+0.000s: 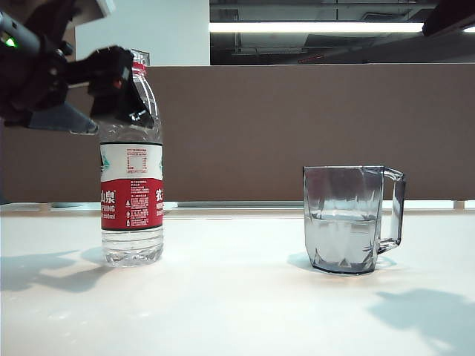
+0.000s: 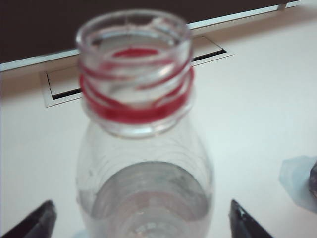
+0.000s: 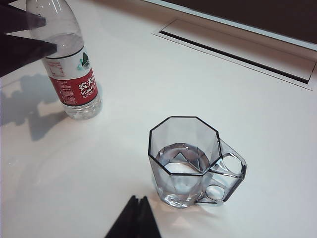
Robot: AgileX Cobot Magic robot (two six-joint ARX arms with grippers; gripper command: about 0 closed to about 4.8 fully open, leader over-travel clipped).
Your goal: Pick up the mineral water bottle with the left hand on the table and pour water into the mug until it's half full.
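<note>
Bulky black left gripper [image 1: 111,96] on a dark arm, with one flat silvery-grey plate finger [image 1: 63,119] tapering to a point and a small green light [image 1: 10,42] glowing on a grey cylindrical part. In the left wrist view, only two dark wedge fingertips [image 2: 34,222]. Right gripper [image 3: 134,221]: matte black, paired pointed tips.

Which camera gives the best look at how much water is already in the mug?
The exterior view: it sees the mug side-on, waterline near mid-height. The right wrist view looks down into it, showing the water surface but not its height. The left wrist view shows the bottle, but only a sliver of the mug.
</note>
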